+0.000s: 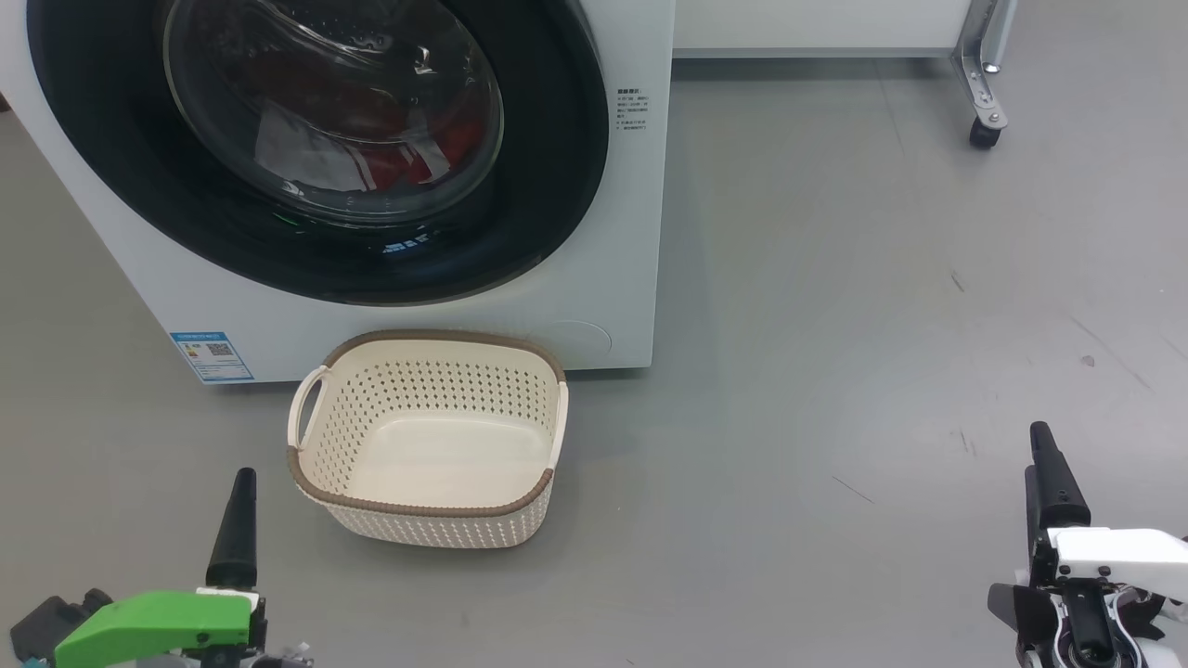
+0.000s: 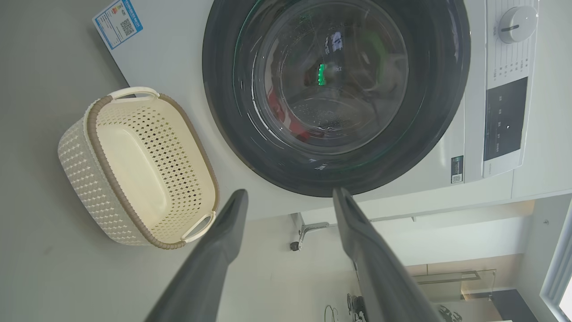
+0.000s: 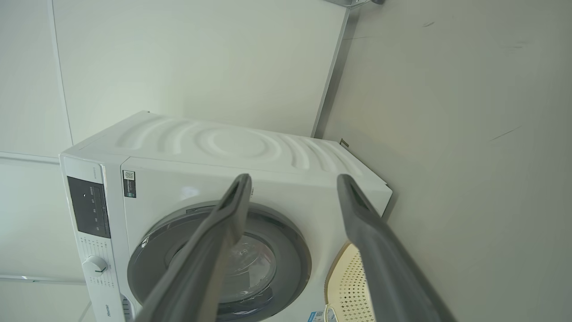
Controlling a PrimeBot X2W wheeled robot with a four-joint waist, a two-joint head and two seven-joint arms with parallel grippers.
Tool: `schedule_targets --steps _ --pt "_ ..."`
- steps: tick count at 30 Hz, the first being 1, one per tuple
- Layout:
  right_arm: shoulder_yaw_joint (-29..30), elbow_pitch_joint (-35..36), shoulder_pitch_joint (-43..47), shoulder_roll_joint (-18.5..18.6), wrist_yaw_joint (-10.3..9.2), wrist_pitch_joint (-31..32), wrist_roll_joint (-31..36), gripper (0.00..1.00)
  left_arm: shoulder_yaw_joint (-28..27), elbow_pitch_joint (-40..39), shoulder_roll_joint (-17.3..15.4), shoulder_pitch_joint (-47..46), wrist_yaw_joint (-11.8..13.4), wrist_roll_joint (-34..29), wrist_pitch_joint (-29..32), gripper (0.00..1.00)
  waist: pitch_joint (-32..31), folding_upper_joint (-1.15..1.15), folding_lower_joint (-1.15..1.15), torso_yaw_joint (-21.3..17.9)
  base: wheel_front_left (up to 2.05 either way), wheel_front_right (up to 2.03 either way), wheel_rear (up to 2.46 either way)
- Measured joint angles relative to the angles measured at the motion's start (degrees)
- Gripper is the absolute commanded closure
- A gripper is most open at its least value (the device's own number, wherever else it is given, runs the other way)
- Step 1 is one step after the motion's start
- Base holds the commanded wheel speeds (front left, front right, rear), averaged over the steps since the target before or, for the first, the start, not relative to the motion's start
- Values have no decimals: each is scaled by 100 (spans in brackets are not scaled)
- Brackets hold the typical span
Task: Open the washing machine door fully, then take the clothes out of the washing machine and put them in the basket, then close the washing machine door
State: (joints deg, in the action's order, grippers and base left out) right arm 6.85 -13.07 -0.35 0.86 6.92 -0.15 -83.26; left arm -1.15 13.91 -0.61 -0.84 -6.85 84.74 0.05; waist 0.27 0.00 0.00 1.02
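Note:
The white washing machine [image 1: 603, 278] fills the upper left of the head view. The washing machine door [image 1: 557, 139], with its black rim and bulging glass, lies flat against the machine's front. Red and white clothes [image 1: 371, 139] show through the glass. The cream basket [image 1: 427, 336] stands on the floor just before the machine, with nothing in it. My left gripper [image 2: 290, 192] is open and empty, low at the left, short of the basket; one finger [image 1: 237, 529] rises there. My right gripper [image 3: 293, 176] is open and empty, far right of the basket, one finger [image 1: 1053, 478] partly behind the other.
A white wheeled cabinet [image 1: 817, 23] stands behind the machine at the right, one caster [image 1: 984, 134] on the grey floor [image 1: 882, 371]. The machine's dial [image 2: 518, 18] and dark control panel [image 2: 505, 120] sit above the door. A blue sticker [image 1: 212, 357] marks its lower front.

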Motion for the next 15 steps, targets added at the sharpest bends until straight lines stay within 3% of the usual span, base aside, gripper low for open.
schedule_targets --steps 15 --pt "-115 424 -42 27 1 -300 1416 0 89 -327 -24 -7 -1 -1386 -321 0 -6 0 0 94 0 0 0"
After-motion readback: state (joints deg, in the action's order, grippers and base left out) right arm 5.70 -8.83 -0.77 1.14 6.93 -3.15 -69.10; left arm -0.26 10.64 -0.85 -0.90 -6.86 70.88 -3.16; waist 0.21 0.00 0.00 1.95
